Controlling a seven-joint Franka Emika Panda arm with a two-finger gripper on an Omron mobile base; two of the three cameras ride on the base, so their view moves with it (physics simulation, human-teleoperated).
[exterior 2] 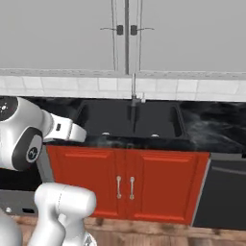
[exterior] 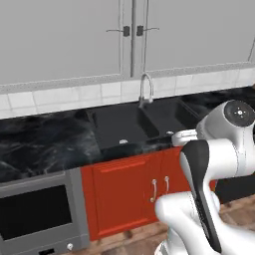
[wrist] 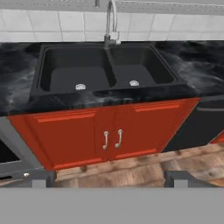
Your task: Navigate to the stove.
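No readable text, label, brand, number or sign stands on anything here. The glossy black marbled stone counter (wrist: 17, 94), the red two-door base cabinet with silver handles (wrist: 111, 135), the pale grey upper wall cabinets (exterior 2: 62, 33) and the grey appliance with a dark window (exterior: 37, 214) all have plain, unmarked faces.

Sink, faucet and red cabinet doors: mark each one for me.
Black double sink (wrist: 74, 72), hand view, floor of its left basin.
Faucet (wrist: 111, 17), hand view, upright of the curved spout.
Red cabinet doors (exterior 2: 86, 178), right base view, left door's panel.
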